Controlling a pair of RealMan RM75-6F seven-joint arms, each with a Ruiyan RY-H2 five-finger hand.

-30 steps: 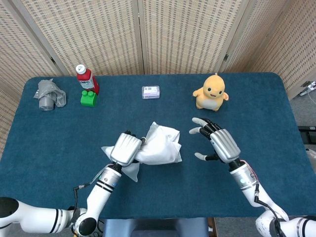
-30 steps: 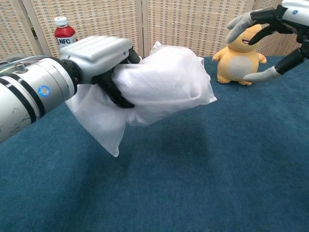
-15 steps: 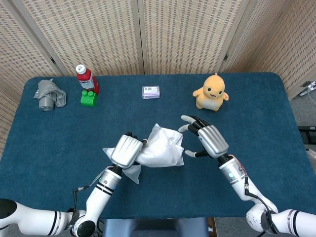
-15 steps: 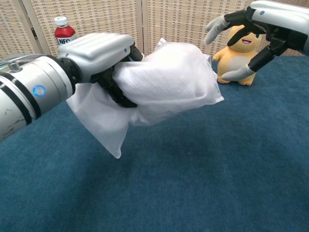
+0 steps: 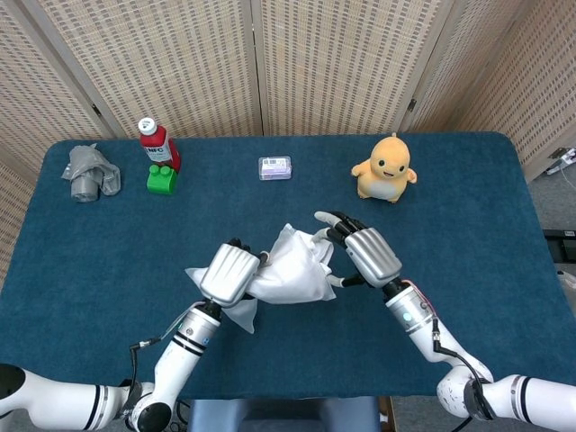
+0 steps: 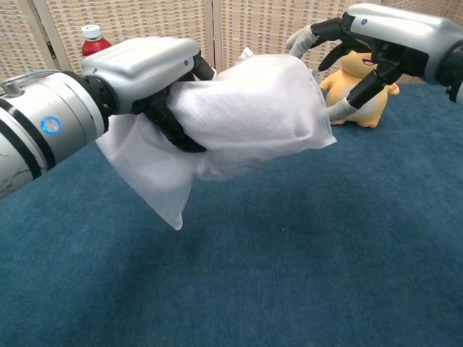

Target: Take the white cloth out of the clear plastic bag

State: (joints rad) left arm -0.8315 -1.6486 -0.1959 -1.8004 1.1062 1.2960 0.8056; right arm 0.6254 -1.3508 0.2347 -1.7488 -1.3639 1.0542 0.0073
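My left hand (image 5: 229, 273) (image 6: 145, 69) grips the clear plastic bag (image 5: 292, 268) (image 6: 249, 116) by its left part and holds it above the table. The white cloth fills the bag and shows through it. The bag's loose end (image 6: 152, 181) hangs down below my left hand. My right hand (image 5: 364, 254) (image 6: 376, 36) is at the bag's right end with its fingers spread around the bag's corner; the fingertips (image 6: 334, 110) reach the plastic. I cannot tell whether they pinch it.
A yellow duck toy (image 5: 385, 167) stands behind my right hand. A small clear box (image 5: 274, 167) lies at the back middle. A red bottle (image 5: 157, 142), a green block (image 5: 162, 178) and a grey crumpled object (image 5: 88, 173) are at the back left.
My right hand has moved left from open table to the bag's right end. My left hand keeps its grip and has hardly moved.
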